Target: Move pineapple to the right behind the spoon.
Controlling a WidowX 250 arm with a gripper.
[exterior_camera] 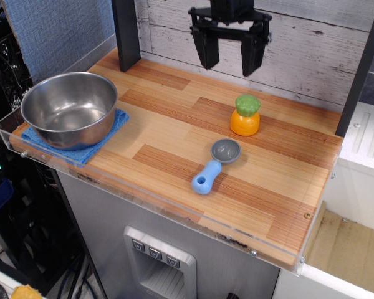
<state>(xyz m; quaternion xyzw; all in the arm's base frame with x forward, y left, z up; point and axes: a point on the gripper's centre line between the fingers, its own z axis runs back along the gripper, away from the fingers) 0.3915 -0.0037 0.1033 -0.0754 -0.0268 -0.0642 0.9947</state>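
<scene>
Nearest the front edge of the wooden desk [262, 205], just below the middle of the frame, lay the spoon [215, 164], its light-blue handle pointing toward the lower left and its round grey bowl toward the upper right. Off to the left, a steel bowl [70, 108] sat on a blue cloth [81, 151] whose corners showed beneath it, close to the desk's left edge.

Just above and slightly right of the spoon's grey bowl stood the pineapple [245, 116], upright, orange body down and bumpy green top up, near the spoon but not touching it. It rested on the desk with nothing holding it.

Farther back, at the top of the frame, the gripper [229, 55] hung in the air in front of the pale plank wall [324, 43], above and a little left of the pineapple and well clear of it. Its two dark fingers [207, 48] were spread wide apart and had hold of nothing.
</scene>
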